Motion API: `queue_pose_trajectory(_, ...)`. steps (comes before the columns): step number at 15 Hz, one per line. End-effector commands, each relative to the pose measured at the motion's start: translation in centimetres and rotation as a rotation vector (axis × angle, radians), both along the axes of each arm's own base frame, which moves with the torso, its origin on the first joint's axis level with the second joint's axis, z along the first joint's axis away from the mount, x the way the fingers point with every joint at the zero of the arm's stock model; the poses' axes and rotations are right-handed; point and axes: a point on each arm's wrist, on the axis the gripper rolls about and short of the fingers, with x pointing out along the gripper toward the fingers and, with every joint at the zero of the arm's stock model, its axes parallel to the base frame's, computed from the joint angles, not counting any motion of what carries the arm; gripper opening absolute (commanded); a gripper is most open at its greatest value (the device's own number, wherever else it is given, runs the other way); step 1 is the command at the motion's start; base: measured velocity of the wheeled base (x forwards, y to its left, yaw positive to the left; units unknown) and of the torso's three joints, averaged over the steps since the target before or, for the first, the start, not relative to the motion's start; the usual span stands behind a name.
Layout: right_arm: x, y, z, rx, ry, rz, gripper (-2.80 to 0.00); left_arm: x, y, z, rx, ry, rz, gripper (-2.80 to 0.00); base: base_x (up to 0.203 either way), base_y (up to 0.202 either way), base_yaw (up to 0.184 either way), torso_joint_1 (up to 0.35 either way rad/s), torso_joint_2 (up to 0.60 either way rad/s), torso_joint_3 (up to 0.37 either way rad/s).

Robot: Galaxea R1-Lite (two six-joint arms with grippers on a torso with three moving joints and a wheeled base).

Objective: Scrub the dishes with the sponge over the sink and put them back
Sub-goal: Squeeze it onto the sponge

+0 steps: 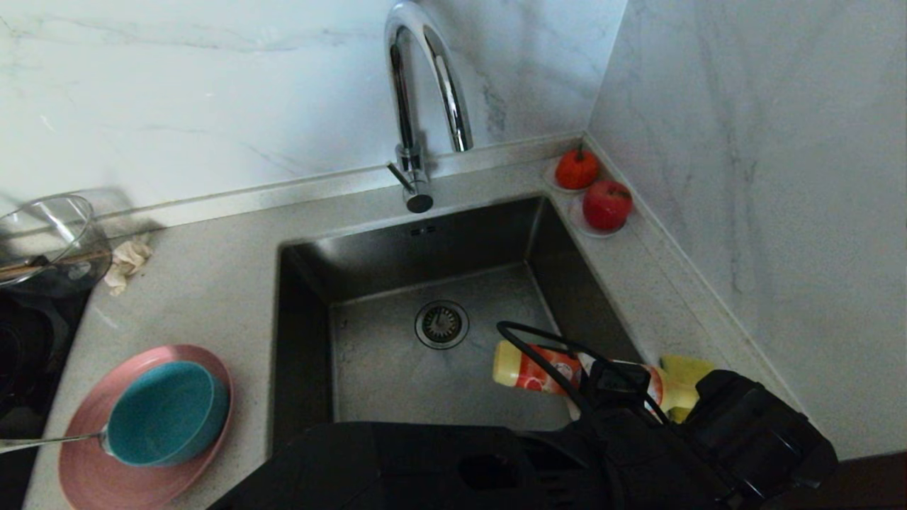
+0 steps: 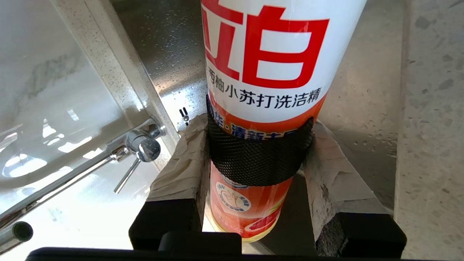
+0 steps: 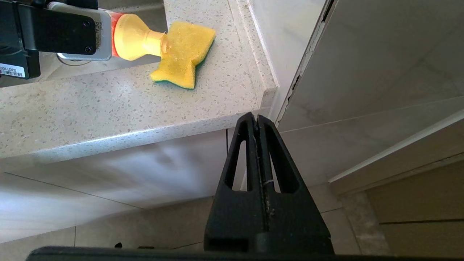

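Observation:
An orange-and-white detergent bottle (image 1: 531, 368) is held on its side over the right rim of the sink (image 1: 397, 368), with my left gripper (image 2: 257, 125) shut on it at its black mesh band. The bottle's yellow nozzle (image 3: 139, 36) touches the yellow sponge (image 3: 183, 54), which lies on the counter right of the sink, also seen as the sponge (image 1: 686, 370) in the head view. On the counter left of the sink, the teal bowl (image 1: 166, 414) sits on the pink plate (image 1: 85, 460), and the spoon (image 1: 49, 441) leans against the bowl. My right gripper (image 3: 256, 117) hangs shut and empty below the counter edge.
A chrome gooseneck tap (image 1: 425, 92) rises behind the sink. A glass bowl (image 1: 42, 237) and a beige cloth scrap (image 1: 127, 261) sit at the far left, beside a black hob (image 1: 21, 354). Two red fruits (image 1: 607, 204) on saucers fill the back right corner, under marble walls.

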Motion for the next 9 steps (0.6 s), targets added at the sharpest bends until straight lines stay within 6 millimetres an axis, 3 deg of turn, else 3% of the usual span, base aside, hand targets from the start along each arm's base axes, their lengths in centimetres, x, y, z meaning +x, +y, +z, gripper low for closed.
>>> queue_pose_trajectory(1,0.0,0.0,0.0,0.000,0.000,0.000,-2.80,0.0,0.0,0.0,0.008,-0.004,0.003,-2.80,0.000,0.000,0.000,0.000,0.00,0.000)
queue_pose_trajectory(5,0.0,0.0,0.0,0.000,0.000,0.000,-2.80,-0.1,-0.2,-0.5,0.010,-0.002,0.001,-2.80,0.000,0.000,0.000,0.000,0.00,0.000)
queue_pose_trajectory(9,0.0,0.0,0.0,0.000,0.000,0.000,-2.80,0.3,-1.1,-0.2,-0.120,-0.038,-0.005,-2.80,0.000,0.000,0.000,0.000,0.00,0.000)
